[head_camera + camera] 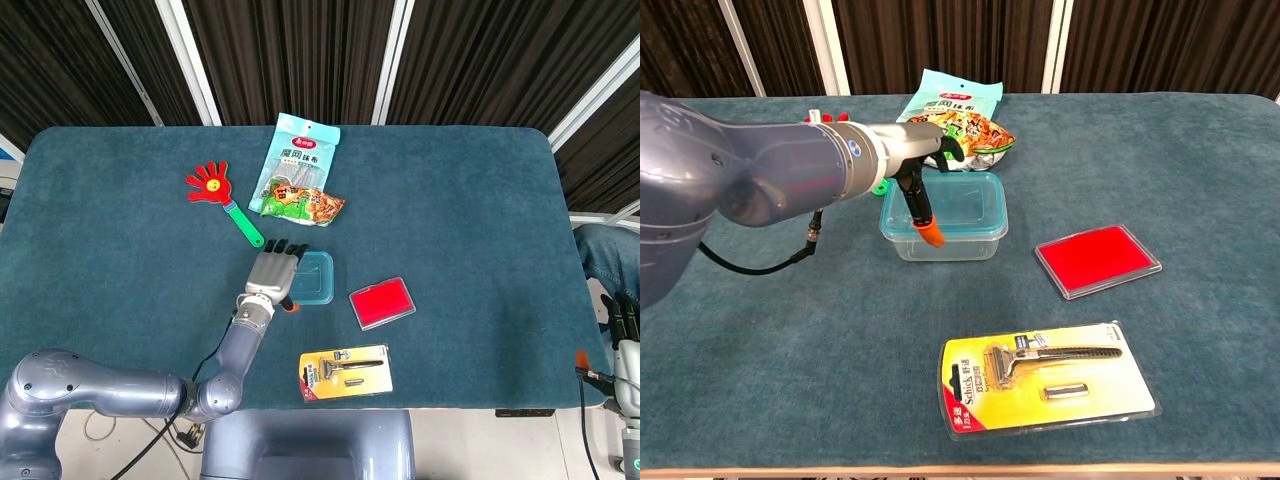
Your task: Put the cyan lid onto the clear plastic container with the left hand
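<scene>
The cyan lid [317, 278] [960, 204] lies on top of the clear plastic container [945, 246] near the table's middle. My left hand [273, 272] [912, 162] reaches over the lid's left end. Its fingers hang behind the far rim and the orange-tipped thumb comes down at the front, so it grips the lid across that end. The left part of the lid is hidden under the hand. My right hand [624, 338] hangs off the table's right edge, low in the head view, holding nothing.
A red flat case [382, 302] [1097, 260] lies right of the container. A packaged razor [345, 371] [1045, 375] sits near the front edge. Snack bags [295, 165] and a red hand-shaped clapper [212, 186] lie behind the container.
</scene>
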{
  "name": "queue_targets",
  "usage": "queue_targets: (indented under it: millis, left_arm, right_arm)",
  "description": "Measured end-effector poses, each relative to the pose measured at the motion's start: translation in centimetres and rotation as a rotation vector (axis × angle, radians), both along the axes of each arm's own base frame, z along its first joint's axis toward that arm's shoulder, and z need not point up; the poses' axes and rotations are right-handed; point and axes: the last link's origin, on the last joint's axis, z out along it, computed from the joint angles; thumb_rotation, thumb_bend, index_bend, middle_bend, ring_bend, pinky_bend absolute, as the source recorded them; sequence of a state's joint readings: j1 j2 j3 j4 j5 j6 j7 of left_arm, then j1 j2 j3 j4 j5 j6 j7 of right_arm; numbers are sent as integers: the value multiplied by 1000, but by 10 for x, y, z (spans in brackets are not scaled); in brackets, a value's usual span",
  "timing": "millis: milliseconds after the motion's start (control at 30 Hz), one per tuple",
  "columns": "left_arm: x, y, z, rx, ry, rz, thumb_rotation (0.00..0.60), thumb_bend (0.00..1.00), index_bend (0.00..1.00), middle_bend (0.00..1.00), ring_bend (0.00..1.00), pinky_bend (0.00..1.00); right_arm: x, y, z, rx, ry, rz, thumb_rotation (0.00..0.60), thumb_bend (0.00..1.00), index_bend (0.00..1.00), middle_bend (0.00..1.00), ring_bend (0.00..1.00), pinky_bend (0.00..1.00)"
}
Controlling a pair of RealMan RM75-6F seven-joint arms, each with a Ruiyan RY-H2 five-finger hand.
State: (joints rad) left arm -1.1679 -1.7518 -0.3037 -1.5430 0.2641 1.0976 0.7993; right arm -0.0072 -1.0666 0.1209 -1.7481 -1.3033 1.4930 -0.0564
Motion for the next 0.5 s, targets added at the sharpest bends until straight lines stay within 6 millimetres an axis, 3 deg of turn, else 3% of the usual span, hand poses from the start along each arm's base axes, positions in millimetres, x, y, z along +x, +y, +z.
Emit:
queue_targets:
  millis: [500]
  left_arm:
    - [-1, 0, -2, 6, 10, 6, 600, 169, 109, 286, 0, 0]
  right_arm:
    - [0, -1, 0, 1, -1, -2, 600, 415, 35, 0, 0, 0]
